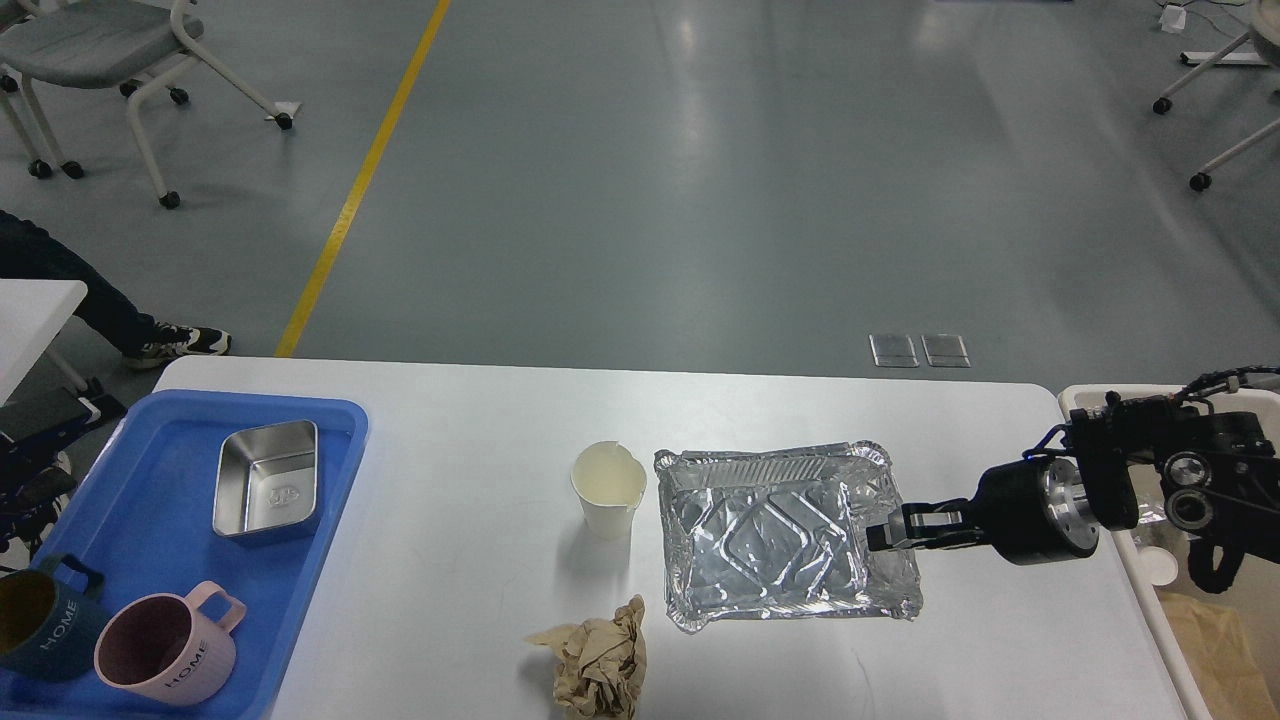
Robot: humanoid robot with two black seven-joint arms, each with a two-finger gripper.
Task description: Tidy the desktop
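The desktop (480, 430) is a wide white tabletop with rounded corners. Above it my right gripper holds up a crumpled foil tray (780, 540). On the desktop lie a white paper cup (608, 488) just left of the tray, and a crumpled brown paper ball (598, 660) at the front edge. My right gripper (885, 532) reaches in from the right and is shut on the foil tray's right rim. My left gripper (55, 420) sits at the far left edge, beside the blue tray (160, 560); it is dark and its fingers cannot be told apart.
The blue tray holds a steel dish (267, 478), a pink mug (170, 650) and a dark teal mug (35, 625). A white bin (1160, 600) stands right of the desktop. Chairs (110, 50) and a person's leg (120, 320) are on the floor beyond.
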